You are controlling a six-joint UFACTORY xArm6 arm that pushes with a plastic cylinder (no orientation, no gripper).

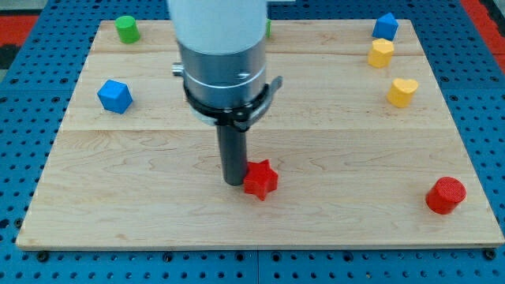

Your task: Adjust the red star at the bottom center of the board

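Observation:
The red star (261,179) lies on the wooden board (158,205) near the view's bottom centre. My tip (233,182) is the lower end of the dark rod and stands right against the star's left side, touching it or nearly so. The arm's grey and white body hangs above, covering the board's top middle.
A red cylinder (446,195) sits at the bottom right. A blue cube (114,96) sits at the left, a green cylinder (126,29) at the top left. At the top right are a blue block (385,25), a yellow block (381,53) and a yellow heart (402,91). A green block (268,30) peeks from behind the arm.

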